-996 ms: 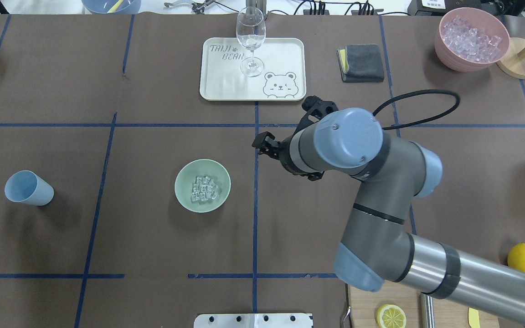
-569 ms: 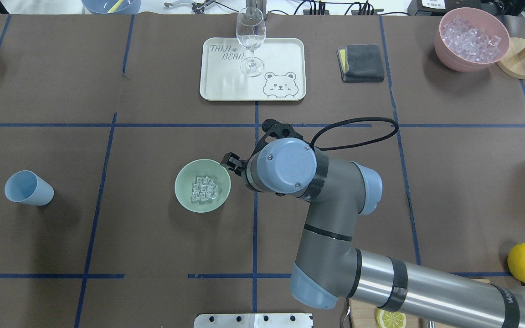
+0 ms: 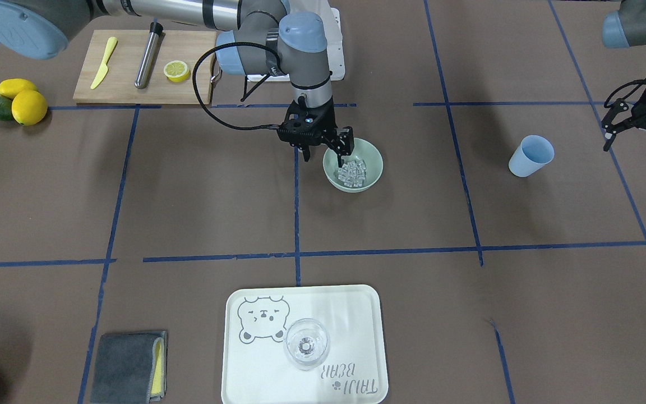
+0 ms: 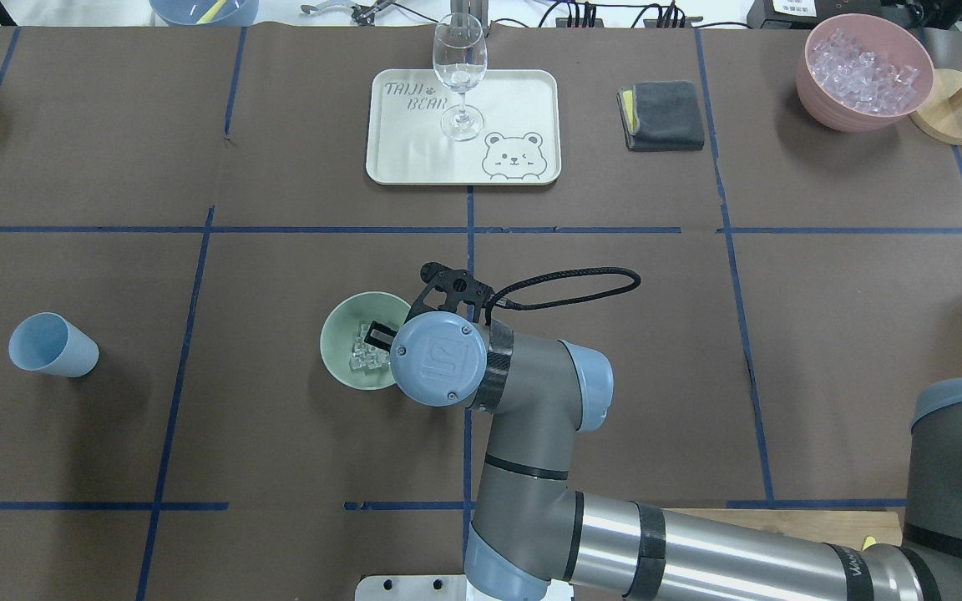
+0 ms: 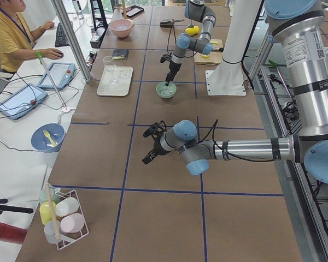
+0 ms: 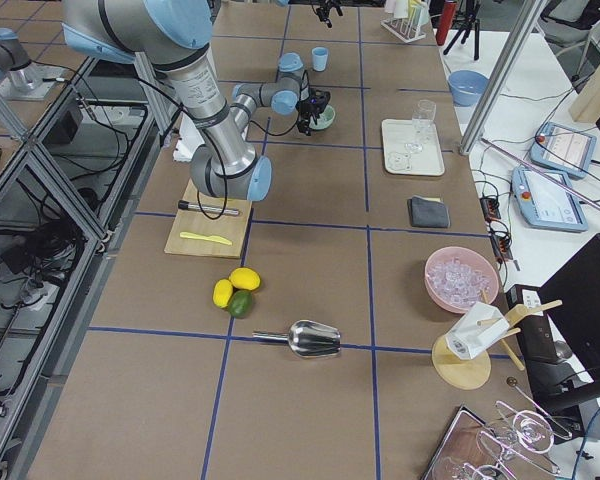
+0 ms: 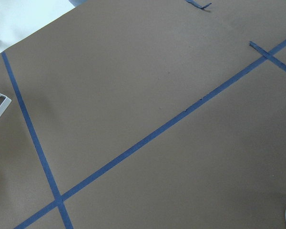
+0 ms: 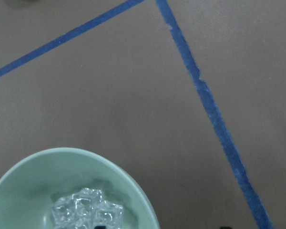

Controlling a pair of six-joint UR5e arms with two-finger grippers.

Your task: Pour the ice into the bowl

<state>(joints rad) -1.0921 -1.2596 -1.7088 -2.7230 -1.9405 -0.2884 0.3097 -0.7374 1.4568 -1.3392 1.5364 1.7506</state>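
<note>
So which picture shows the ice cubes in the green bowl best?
The front-facing view: the ice sits uncovered, the whole pile in the bowl. Overhead, the arm hides part. The right wrist view cuts the pile off at its bottom edge. Side views show it too small.

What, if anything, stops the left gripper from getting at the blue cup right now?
Probably nothing. The left gripper hangs open near the blue cup, with only bare table between them, and the right gripper is away at the green bowl.
</note>
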